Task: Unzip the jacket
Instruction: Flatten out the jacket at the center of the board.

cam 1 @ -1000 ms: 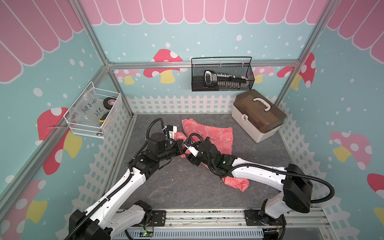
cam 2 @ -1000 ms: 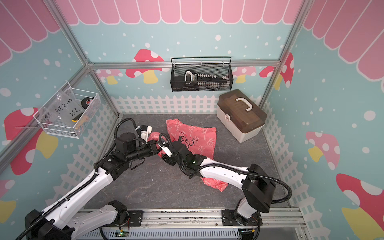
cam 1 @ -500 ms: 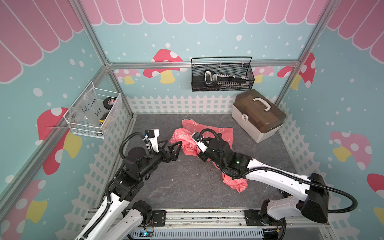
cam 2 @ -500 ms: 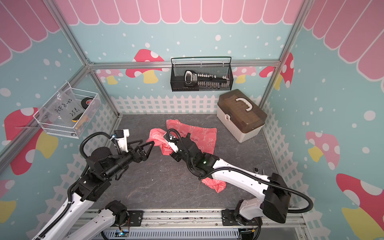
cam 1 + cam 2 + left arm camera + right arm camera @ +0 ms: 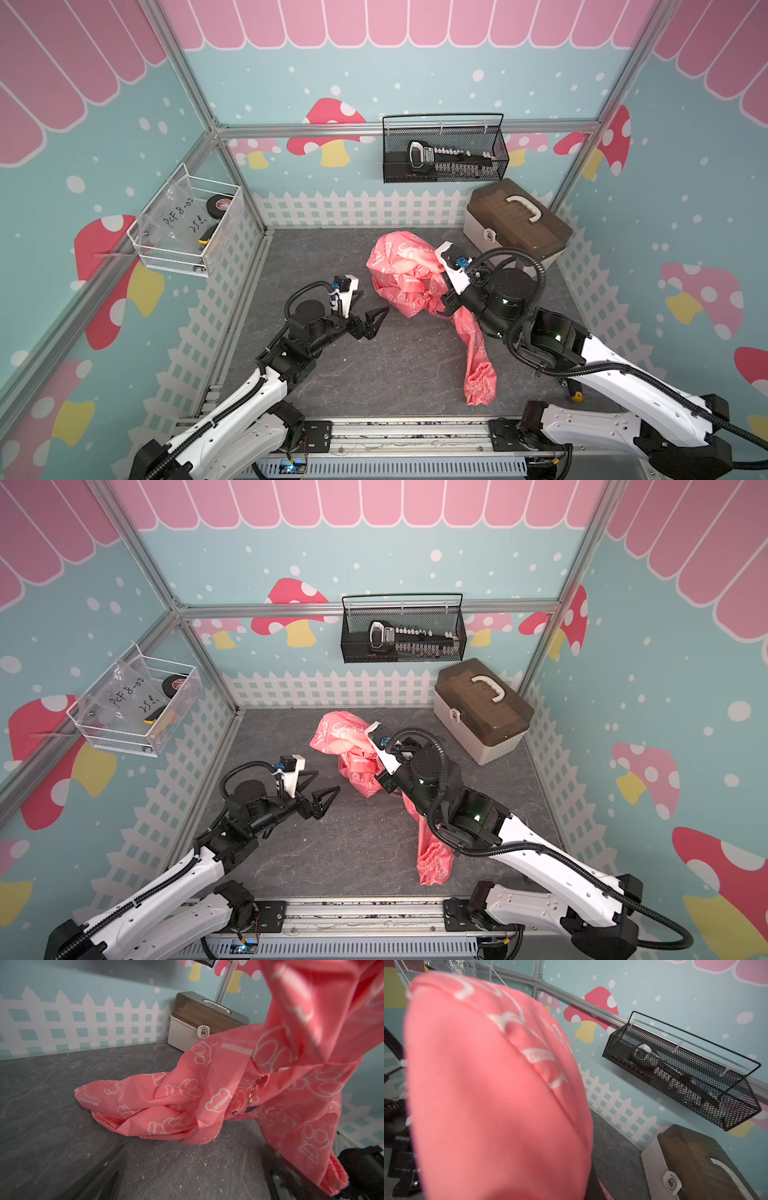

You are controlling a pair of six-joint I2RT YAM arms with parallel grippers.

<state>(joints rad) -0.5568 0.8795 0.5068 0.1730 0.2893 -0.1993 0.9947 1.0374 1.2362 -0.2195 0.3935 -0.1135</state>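
- The jacket (image 5: 405, 274) hangs bunched over the middle of the bench (image 5: 332, 374). Its lower folds rest on the surface and one sleeve (image 5: 478, 374) trails towards the front edge.
- The right jaws are together and buried in cloth. Since the jacket hangs from there, they appear clamped on the jacket near its top.
- The left jaws stand wide apart and empty, just beside the hanging folds.
- The cloth looks thin, light and slick, so it will probably slump and slide rather than resist a pull.
- The best hold is probably the metal ring of the zipper pull (image 5: 252, 1091), with the collar kept taut above it.
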